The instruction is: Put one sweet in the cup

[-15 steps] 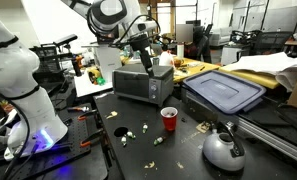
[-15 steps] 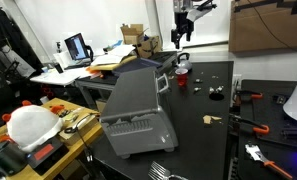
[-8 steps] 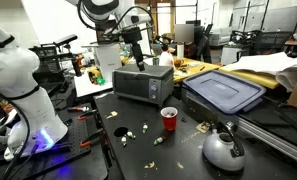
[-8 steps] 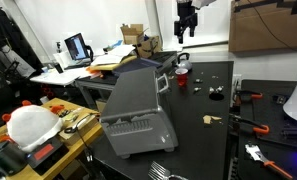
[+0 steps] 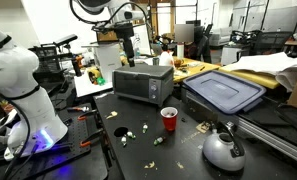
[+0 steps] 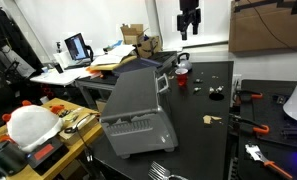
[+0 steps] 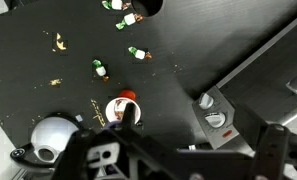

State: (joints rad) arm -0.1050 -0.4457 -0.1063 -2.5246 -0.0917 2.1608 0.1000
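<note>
The small red cup (image 5: 169, 119) stands upright on the dark table in front of the grey toaster oven (image 5: 141, 83). In the wrist view the cup (image 7: 123, 109) shows its pale inside. Several small wrapped sweets (image 5: 141, 128) lie scattered on the table left of the cup; the wrist view shows them too (image 7: 137, 54). My gripper (image 5: 127, 54) hangs high above the table around the cup and oven. It also shows in the exterior view from behind (image 6: 189, 26). Its fingers (image 7: 178, 145) are spread and empty.
A rounded silver kettle (image 5: 224, 150) stands at the table's front right, and appears in the wrist view (image 7: 51, 138). A blue bin lid (image 5: 225, 92) lies right of the oven. A white robot base (image 5: 18, 90) stands at the left. Tools lie on the table edge (image 6: 250, 124).
My gripper has risen and shifted. Cup, sweets and kettle have not moved.
</note>
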